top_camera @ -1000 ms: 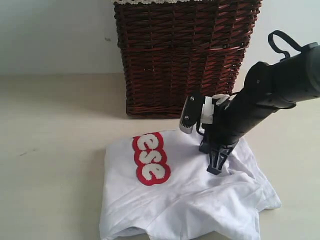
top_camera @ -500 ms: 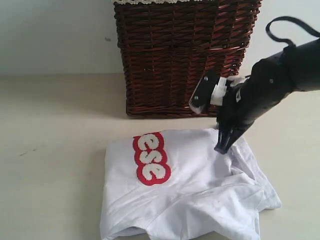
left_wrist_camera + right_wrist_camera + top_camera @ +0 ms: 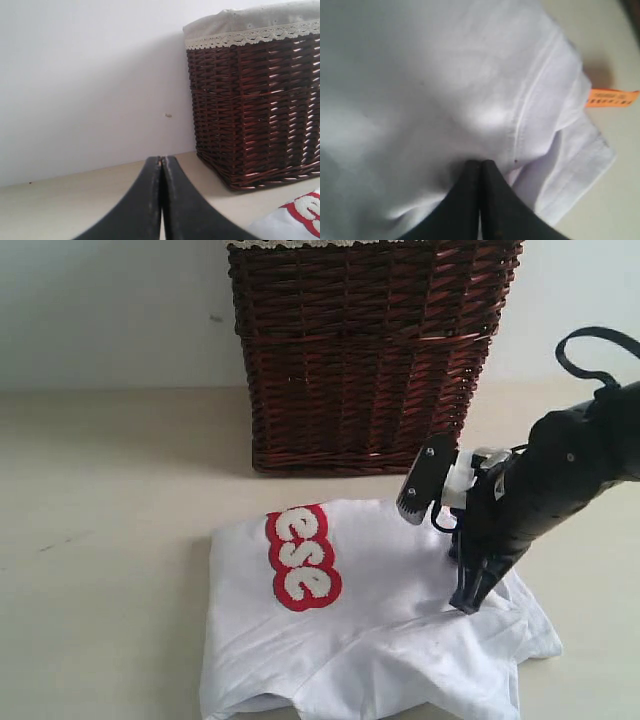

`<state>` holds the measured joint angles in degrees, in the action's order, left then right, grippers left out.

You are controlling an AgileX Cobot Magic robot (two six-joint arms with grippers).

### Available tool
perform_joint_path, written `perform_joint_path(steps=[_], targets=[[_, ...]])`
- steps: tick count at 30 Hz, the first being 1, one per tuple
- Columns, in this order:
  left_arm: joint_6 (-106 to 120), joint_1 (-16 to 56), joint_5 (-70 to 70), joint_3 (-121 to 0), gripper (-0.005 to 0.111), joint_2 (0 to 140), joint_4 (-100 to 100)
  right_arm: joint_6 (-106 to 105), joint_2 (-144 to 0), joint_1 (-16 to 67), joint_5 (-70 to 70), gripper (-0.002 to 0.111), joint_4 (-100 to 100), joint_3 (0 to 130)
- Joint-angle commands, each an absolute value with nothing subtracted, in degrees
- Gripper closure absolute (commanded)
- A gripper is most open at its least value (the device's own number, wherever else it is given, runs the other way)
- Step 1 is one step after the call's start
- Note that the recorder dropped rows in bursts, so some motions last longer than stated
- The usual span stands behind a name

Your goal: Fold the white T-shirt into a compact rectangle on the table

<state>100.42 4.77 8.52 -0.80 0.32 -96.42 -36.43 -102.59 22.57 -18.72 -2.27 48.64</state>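
The cream tabletop point(image 3: 100, 540) fills the exterior view, and a pale wall point(image 3: 75, 75) rises behind it. A dark brown wicker basket point(image 3: 370, 350) stands at the rear, at 12 o'clock from the cloth. Its lace-edged grey liner point(image 3: 250, 22) is folded over the rim.

The white T-shirt point(image 3: 370, 640) lies on the tabletop in front of the basket, near it but apart. It is bunched into a rough, wrinkled block, with loose folds trailing toward 4 o'clock and an uneven edge at 6 o'clock.

The black right arm point(image 3: 560, 470) reaches in from 3 o'clock and slants down onto the shirt. The red-outlined fuzzy lettering point(image 3: 298, 557), of which "ese" shows, runs along the shirt's 10 o'clock part, well apart from the arm.

The right fingers point(image 3: 470, 590) are pressed tight together. Their tips rest on the cloth at the shirt's 3 o'clock side, just beside a stitched seam point(image 3: 520, 125) in the right wrist view. The left fingers point(image 3: 145, 200) are likewise closed flat against each other with nothing held, hanging above the tabletop and pointing at the wall beside the basket.

A small orange tag point(image 3: 611, 98) juts from the shirt's hem over bare tabletop.
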Motion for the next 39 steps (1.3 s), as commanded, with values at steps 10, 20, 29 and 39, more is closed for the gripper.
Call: perform_joint_path(steps=[10, 20, 29, 39], targets=[[100.3, 5.03, 8.61, -1.09, 0.107, 0.0, -96.53, -31.4, -65.7, 22.19, 0.9, 0.108, 4.89, 48.26], [100.3, 5.03, 8.61, -1.09, 0.107, 0.0, -96.53, -24.49, -36.58, 9.29, 14.1, 0.108, 21.55, 33.93], [100.3, 5.03, 8.61, -1.09, 0.107, 0.0, -96.53, -25.41, -12.87, 6.0, 19.54, 0.108, 21.55, 8.68], [100.3, 5.03, 8.61, -1.09, 0.107, 0.0, -96.53, -31.88, 0.0, 6.0, 20.62, 0.108, 21.13, 0.88]])
